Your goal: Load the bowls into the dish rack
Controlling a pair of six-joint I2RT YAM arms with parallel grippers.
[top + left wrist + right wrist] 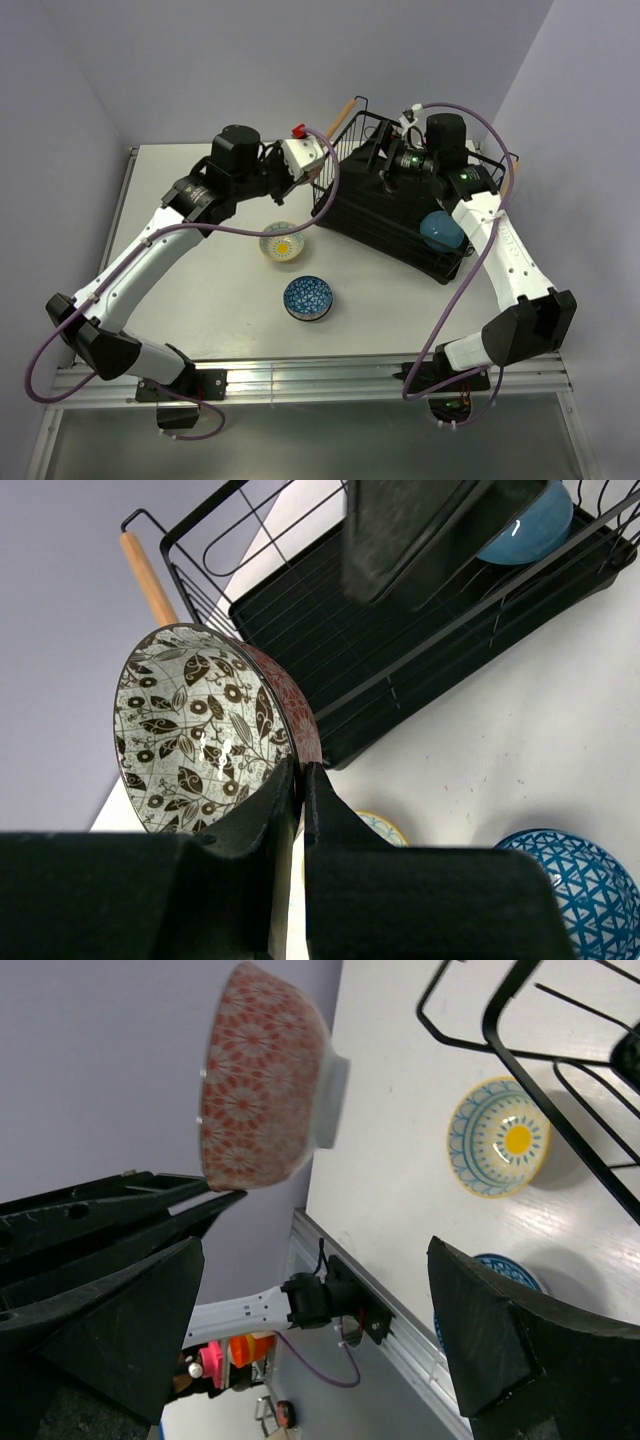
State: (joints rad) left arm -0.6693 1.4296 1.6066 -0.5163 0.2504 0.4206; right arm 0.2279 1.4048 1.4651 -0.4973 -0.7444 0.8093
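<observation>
Plain blue bowl point(440, 230) is loaded in black wire dish rack point(370, 215). Red floral bowl point(190, 740) is clenched in left jaws; right jaws are released. Yellow-centred bowl point(283, 242) and blue lattice bowl point(308, 297) are left on white counter point(390, 300).

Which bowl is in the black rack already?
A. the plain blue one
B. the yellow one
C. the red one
A: the plain blue bowl sits inside the dish rack; the yellow bowl is on the table, the red bowl in the left gripper.
</observation>
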